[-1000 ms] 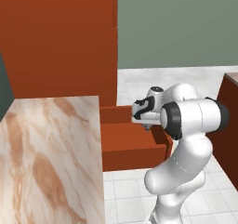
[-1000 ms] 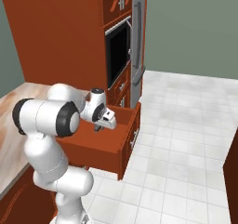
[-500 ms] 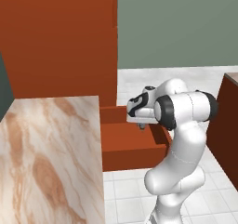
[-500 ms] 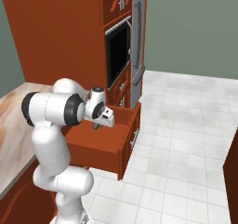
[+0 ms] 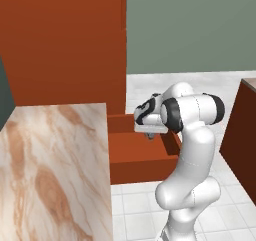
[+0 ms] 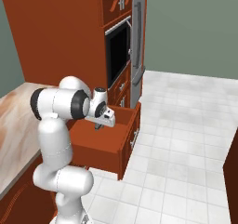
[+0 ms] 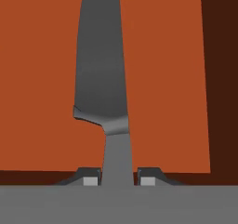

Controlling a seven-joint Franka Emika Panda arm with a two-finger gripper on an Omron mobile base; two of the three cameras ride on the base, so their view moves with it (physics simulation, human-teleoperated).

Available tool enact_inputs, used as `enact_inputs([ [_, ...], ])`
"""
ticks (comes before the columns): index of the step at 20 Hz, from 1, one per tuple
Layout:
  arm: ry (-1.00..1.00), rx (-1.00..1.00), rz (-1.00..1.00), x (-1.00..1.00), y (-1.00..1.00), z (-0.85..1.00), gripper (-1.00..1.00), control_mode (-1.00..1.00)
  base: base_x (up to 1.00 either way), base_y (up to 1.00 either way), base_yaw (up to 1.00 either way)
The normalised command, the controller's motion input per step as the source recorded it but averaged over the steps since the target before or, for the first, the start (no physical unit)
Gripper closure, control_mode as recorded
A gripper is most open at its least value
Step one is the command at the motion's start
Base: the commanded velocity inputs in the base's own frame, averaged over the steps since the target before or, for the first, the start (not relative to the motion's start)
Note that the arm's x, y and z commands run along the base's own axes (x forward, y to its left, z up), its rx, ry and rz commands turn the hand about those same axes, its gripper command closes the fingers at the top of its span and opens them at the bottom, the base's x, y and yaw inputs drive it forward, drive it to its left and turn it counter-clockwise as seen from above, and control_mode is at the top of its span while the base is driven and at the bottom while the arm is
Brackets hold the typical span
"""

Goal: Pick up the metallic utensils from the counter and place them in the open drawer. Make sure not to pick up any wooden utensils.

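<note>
I had the counter [image 5: 55, 165] off to the side, its marble bare in what I could see, and the open drawer [image 5: 142, 152] directly beneath the gripper [image 6: 99, 124]. The jaws were clamped on the knife [image 7: 100, 79], its grey blade running straight out ahead of the fingertips [image 7: 91, 179] over the drawer's red-brown floor, one wall dark along the edge. I judged nothing stood between blade and floor; lowering and letting go looked next.
</note>
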Motion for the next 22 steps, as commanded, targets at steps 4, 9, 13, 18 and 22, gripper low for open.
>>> enact_inputs([
  [4, 0.00, 0.00, 0.00, 0.09, 0.00, -0.45, 1.00, -1.00, 0.00, 0.00, 0.00],
  [9, 0.00, 0.00, 0.00, 0.20, 0.00, -0.34, 1.00, -1.00, 0.00, 0.00, 0.00],
  [13, 0.01, 0.00, 0.00, 0.38, 0.00, -0.16, 1.00, -1.00, 0.00, 0.00, 0.00],
  [18, 0.02, 0.00, 0.00, 0.42, 0.00, -0.20, 1.00, -1.00, 0.00, 0.00, 0.00],
  [22, 0.02, 0.00, 0.00, 0.33, 0.00, -0.44, 1.00, -1.00, 0.00, 0.00, 0.00],
])
